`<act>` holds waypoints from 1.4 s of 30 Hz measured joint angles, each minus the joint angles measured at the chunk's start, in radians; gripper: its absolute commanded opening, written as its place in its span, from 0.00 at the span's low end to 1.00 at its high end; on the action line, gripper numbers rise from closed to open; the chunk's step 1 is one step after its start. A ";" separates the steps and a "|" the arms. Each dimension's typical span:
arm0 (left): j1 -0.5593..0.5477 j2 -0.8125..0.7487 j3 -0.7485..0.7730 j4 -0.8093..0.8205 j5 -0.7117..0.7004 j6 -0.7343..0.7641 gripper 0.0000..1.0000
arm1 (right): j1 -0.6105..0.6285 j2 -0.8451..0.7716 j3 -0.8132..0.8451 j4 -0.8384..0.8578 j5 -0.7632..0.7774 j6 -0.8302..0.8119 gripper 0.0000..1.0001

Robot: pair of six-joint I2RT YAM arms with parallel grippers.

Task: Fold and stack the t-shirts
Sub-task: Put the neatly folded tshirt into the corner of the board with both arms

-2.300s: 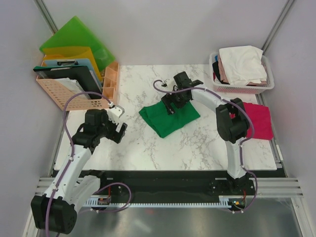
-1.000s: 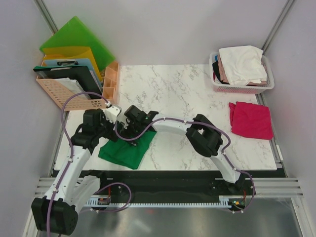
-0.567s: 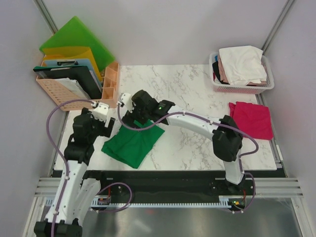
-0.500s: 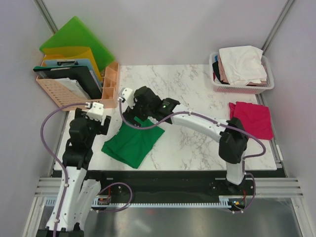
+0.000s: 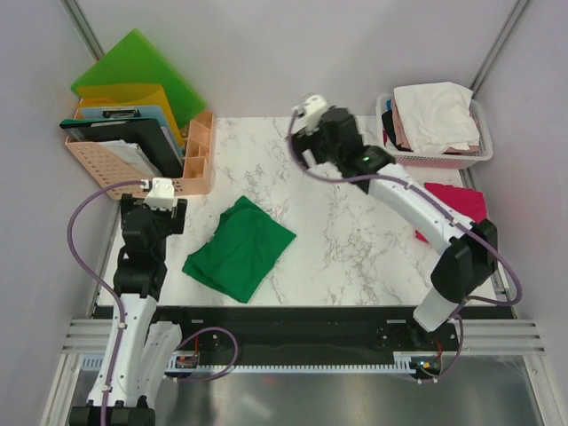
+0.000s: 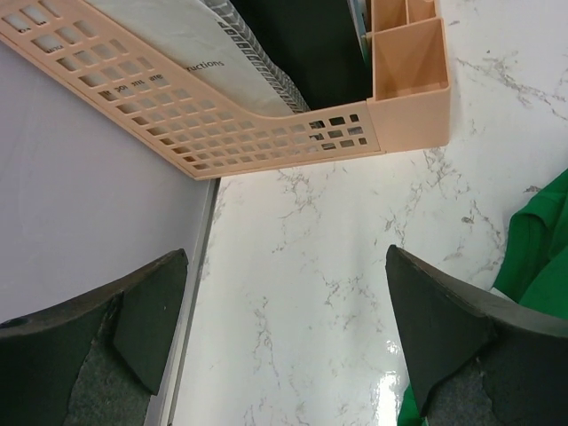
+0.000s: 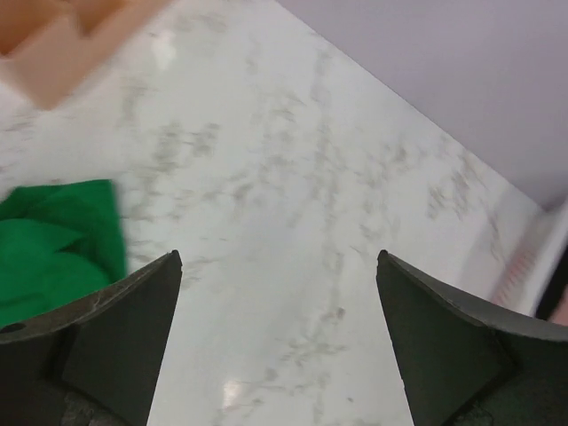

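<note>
A folded deep green t-shirt point(image 5: 240, 250) lies on the marble table at the front left; its edge shows in the left wrist view point(image 6: 537, 244) and in the right wrist view point(image 7: 55, 244). A magenta-red t-shirt point(image 5: 461, 202) lies at the right edge, partly hidden by my right arm. White and pale pink shirts point(image 5: 435, 114) fill the basket at the back right. My left gripper point(image 5: 153, 206) is open and empty, left of the green shirt. My right gripper point(image 5: 311, 133) is open and empty, raised over the back middle of the table.
A peach file rack point(image 5: 133, 164) with folders and a small peach organiser point(image 5: 197, 153) stand at the back left; the rack shows in the left wrist view point(image 6: 266, 124). The pink basket point(image 5: 435, 158) stands at the back right. Grey walls enclose the table.
My right gripper dragged the green shirt from the table's middle to the front left, let it go, then swung back to the rear middle. My left arm drew back to the left.
</note>
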 measured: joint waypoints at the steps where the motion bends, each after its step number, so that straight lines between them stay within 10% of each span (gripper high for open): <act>1: 0.000 0.007 0.000 0.000 0.002 -0.001 1.00 | -0.091 -0.006 -0.014 0.001 -0.017 0.014 0.98; 7: 0.000 0.089 0.000 0.004 0.026 -0.008 1.00 | -0.547 -0.092 -0.264 -0.057 -0.030 0.026 0.98; 18: 0.002 0.153 -0.003 0.023 0.084 -0.010 1.00 | -0.688 -0.502 -0.460 -0.279 -0.050 -0.077 0.98; 26: 0.016 0.167 -0.003 0.023 0.130 -0.011 1.00 | -1.133 -0.359 -0.476 -0.335 -0.173 -0.124 0.98; 42: 0.029 0.167 -0.003 0.018 0.193 -0.010 1.00 | -1.189 -0.080 -0.502 -0.257 -0.283 -0.092 0.98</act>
